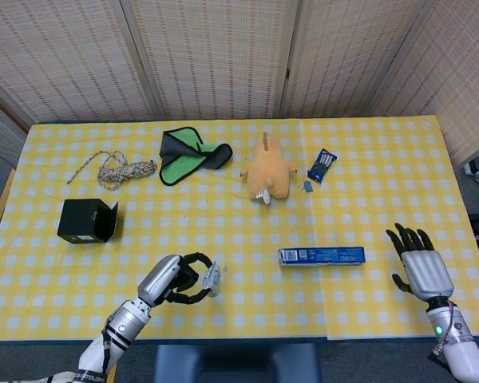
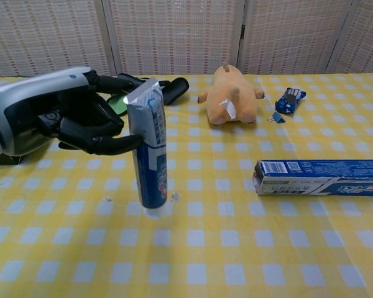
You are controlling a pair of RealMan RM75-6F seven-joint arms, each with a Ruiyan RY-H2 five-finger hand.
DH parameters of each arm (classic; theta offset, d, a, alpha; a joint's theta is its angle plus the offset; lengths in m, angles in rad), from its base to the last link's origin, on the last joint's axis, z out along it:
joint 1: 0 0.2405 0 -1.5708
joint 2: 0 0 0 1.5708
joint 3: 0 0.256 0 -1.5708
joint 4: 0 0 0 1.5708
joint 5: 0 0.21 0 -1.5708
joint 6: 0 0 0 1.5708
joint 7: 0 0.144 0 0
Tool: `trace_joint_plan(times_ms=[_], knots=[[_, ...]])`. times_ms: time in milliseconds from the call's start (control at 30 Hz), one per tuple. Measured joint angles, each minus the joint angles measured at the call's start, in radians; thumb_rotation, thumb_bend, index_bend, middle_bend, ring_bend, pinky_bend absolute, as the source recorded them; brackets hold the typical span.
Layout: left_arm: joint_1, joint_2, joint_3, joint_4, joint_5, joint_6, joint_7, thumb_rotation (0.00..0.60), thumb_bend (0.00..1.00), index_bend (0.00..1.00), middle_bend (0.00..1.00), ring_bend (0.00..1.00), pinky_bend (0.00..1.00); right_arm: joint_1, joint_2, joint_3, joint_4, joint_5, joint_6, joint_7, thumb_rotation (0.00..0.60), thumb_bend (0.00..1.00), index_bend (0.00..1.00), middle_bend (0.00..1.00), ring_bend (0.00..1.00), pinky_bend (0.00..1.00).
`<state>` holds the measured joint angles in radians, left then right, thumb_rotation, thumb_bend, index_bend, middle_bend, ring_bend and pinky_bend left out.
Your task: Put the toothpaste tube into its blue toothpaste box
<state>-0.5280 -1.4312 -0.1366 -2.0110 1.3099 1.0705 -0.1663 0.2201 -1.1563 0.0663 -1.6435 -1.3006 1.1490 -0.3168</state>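
Note:
My left hand (image 2: 56, 118) (image 1: 174, 281) holds the blue and white toothpaste tube (image 2: 149, 149) (image 1: 211, 278) upright, its cap end well clear of the tablecloth. The blue toothpaste box (image 2: 320, 177) (image 1: 321, 256) lies flat on its side to the right, its open end facing the tube across a gap. My right hand (image 1: 420, 268) hovers open past the box's far end near the table's right edge, fingers spread; the chest view does not show it.
An orange plush toy (image 1: 268, 170), a green and black cloth (image 1: 188, 155), a coiled rope (image 1: 120, 170), a small blue packet (image 1: 322, 165) and a binder clip (image 1: 306, 187) lie along the back. A black box (image 1: 87, 221) stands at the left.

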Motion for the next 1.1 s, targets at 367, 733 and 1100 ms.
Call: trace_joint_plan(times_ms=[367,733,1100], knots=[[0.018,0.040,-0.025,-0.045,-0.011,0.039,-0.033,0.600,0.40,1.00,1.00,1.00,1.00,0.121,-0.078,0.023,0.021,0.147,-0.139,-0.132,0.600,0.35,0.00,0.00,0.00,0.00],[0.018,0.060,-0.042,-0.036,-0.035,0.038,-0.058,0.600,0.40,1.00,1.00,1.00,1.00,0.197,-0.177,0.023,0.071,0.195,-0.206,-0.150,0.600,0.35,0.18,0.13,0.12,0.00],[0.026,0.077,-0.046,-0.029,-0.031,0.045,-0.088,0.600,0.42,1.00,1.00,1.00,1.00,0.224,-0.279,0.029,0.123,0.176,-0.161,-0.136,0.600,0.35,0.35,0.25,0.24,0.16]])
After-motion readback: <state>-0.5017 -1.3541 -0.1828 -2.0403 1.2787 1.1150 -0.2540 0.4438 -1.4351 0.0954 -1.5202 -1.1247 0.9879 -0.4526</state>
